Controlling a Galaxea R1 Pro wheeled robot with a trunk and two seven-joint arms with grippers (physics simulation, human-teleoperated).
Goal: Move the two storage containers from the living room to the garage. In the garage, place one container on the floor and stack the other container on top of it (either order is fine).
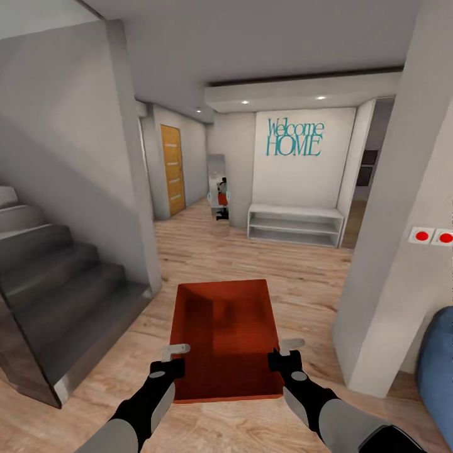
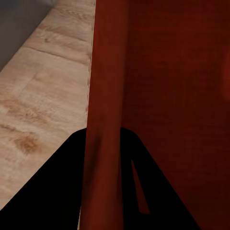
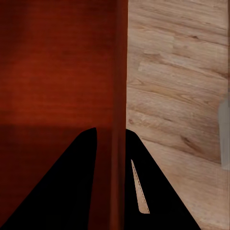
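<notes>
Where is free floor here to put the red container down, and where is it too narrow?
Free: wood floor between the container and the white bench. Crowded: stairs at left, white wall and blue seat at right.

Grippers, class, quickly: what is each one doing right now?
Left gripper: shut on the bin's left wall.
Right gripper: shut on the bin's right wall.

Both arms fwd, L tool (image 1: 171,358) & R tool (image 1: 284,353) clamped on bin walls.
</notes>
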